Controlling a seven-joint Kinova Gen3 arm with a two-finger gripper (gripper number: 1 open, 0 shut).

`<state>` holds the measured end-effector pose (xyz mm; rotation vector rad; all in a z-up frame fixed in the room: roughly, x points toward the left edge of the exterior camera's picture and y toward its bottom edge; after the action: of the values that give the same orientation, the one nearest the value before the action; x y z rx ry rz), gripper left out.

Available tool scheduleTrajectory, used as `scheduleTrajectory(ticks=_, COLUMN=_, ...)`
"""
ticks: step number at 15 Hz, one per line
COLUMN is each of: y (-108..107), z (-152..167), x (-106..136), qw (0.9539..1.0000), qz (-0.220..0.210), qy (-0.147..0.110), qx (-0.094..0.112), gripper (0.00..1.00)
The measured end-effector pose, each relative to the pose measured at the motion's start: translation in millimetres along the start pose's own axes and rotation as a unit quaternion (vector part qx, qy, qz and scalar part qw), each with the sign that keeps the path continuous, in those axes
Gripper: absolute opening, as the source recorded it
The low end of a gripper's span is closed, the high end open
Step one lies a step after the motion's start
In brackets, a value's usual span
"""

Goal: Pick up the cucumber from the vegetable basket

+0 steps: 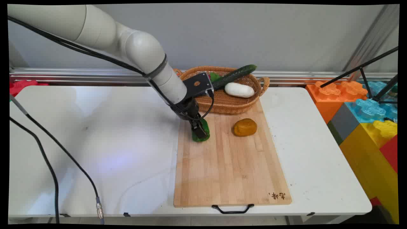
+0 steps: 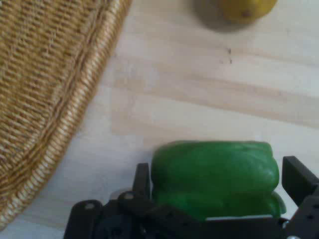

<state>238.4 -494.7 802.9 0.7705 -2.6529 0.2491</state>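
Glossy green bell pepper (image 2: 214, 177), lobed, lay at frame centre on cutting board (image 1: 229, 165), gripper (image 1: 199, 131) jaws straddled it, not clamped.

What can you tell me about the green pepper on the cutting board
The green pepper is smooth, glossy and blocky, with rounded lobes; it looks like plastic or wax. It lies on the wooden cutting board, at its far left corner, close to the wicker basket but apart from it. The end effector straddles it from above, one finger on each side. The fingers do not press on it. Its stem is not visible.
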Motion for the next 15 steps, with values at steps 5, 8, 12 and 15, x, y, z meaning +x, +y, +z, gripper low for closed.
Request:
scheduleTrajectory(ticks=5, y=-3.9, z=-19.0, x=24.8, qw=0.9998, qz=-0.010, qy=0.015, qx=0.000, gripper=1.00)
scheduleTrajectory(ticks=8, y=-17.5, z=-41.2, x=47.6, qw=0.9990, qz=-0.012, qy=0.035, qx=0.024, gripper=1.00)
scheduleTrajectory(ticks=12, y=-62.3, z=-72.2, x=75.9, qw=0.9947, qz=-0.017, qy=0.062, qx=0.080, gripper=1.00)
scheduleTrajectory(ticks=15, y=-91.2, z=-74.8, x=87.3, qw=0.9920, qz=-0.009, qy=0.072, qx=0.103, gripper=1.00)
